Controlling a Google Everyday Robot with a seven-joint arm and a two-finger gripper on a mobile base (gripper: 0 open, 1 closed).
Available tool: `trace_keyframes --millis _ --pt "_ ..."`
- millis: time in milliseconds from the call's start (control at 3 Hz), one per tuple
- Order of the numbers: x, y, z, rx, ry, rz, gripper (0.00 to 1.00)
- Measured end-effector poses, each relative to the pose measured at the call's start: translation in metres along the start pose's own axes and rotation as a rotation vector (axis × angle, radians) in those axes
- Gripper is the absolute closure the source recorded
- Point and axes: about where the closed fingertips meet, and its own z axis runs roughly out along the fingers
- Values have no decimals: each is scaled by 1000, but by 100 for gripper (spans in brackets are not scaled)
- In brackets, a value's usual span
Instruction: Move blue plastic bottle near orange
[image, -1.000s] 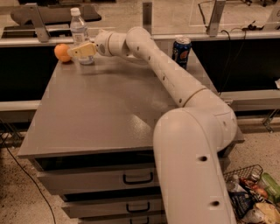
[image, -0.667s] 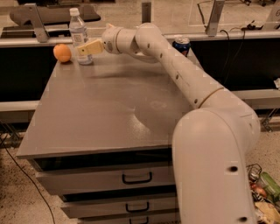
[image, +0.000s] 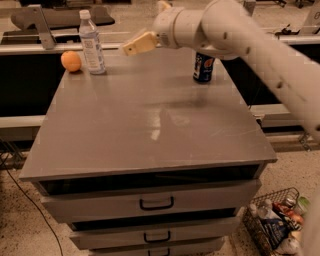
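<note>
The blue plastic bottle (image: 92, 44) is clear with a white cap and a pale label. It stands upright at the far left of the grey cabinet top (image: 150, 115). The orange (image: 71, 61) lies just left of it, a small gap between them. My gripper (image: 130, 48) hangs above the far middle of the top, to the right of the bottle and well apart from it. It is open and holds nothing.
A blue soda can (image: 203, 66) stands at the far right of the top, under my arm (image: 225, 25). The cabinet has drawers with dark handles (image: 156, 203). A wire basket of rubbish (image: 277, 222) sits on the floor at the lower right.
My gripper has moved away from the bottle and drawn back to the right and up. The bottle stays standing next to the orange. The view has not changed.
</note>
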Motion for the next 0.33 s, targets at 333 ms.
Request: trace_keyframes --millis 333 --pt "-19 0 -16 13 -2 -23 0"
